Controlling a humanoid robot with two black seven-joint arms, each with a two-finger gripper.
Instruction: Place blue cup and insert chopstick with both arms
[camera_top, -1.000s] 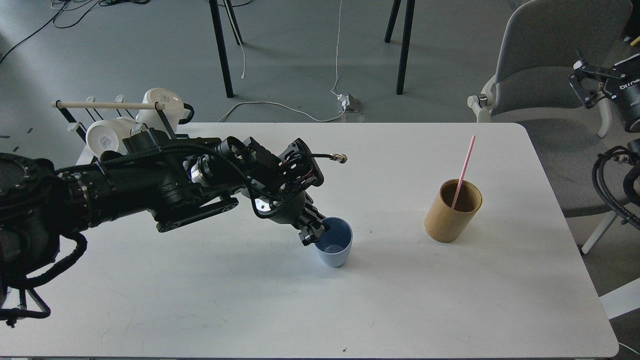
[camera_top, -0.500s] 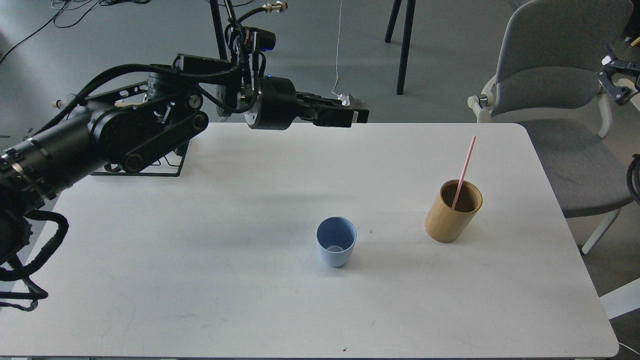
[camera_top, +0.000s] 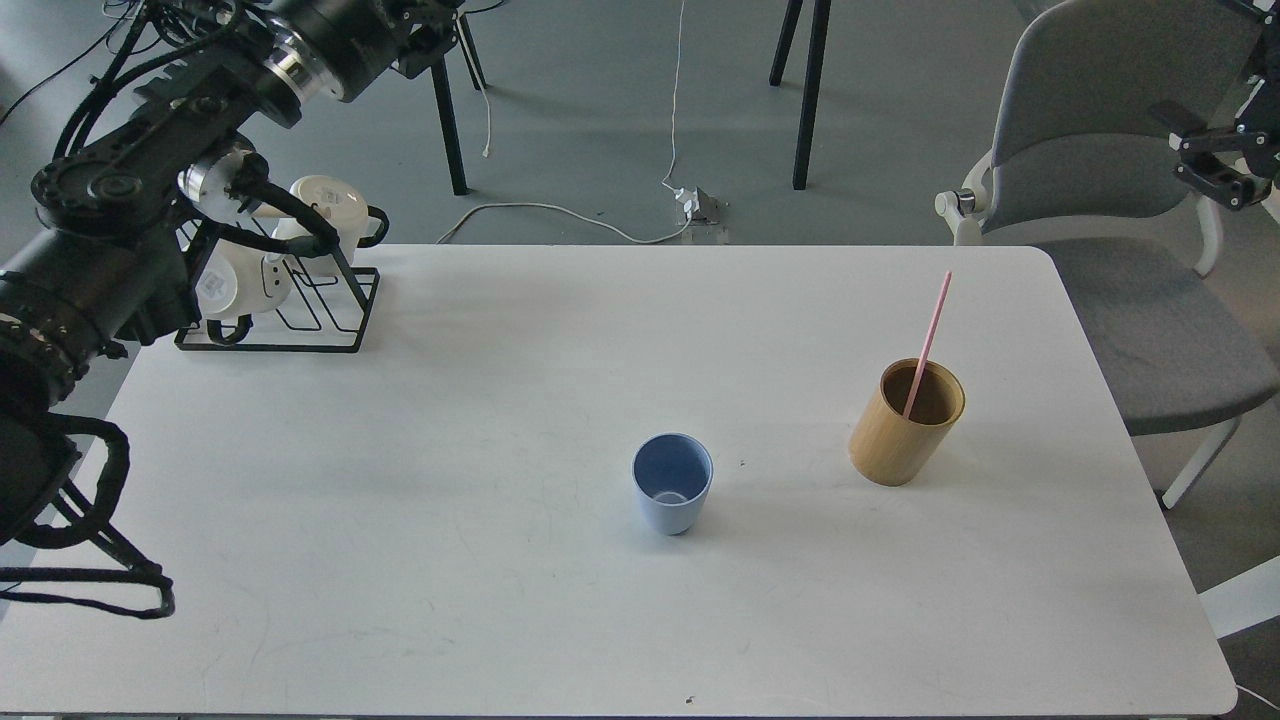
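Head view: the blue cup (camera_top: 672, 497) stands upright and empty near the middle of the white table (camera_top: 420, 560). The chopstick (camera_top: 928, 340) leans in the bamboo holder (camera_top: 906, 422) to its right; pulling it sideways may tip that holder. Right gripper (camera_top: 1215, 165) at the far edge: opening unclear. Left gripper is out of view. Behind are a mug rack (camera_top: 290, 300), a grey chair (camera_top: 1110, 180) and floor cables (camera_top: 560, 215).

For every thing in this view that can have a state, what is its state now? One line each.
blue cup: upright on the table, empty, not held.
chopstick: leaning inside the bamboo cylinder, not held.
bamboo cylinder: upright on the table, open top.
white mugs: sitting on the black wire rack.
left gripper: out of view.
right gripper: off the table near the chair; jaws unclear.
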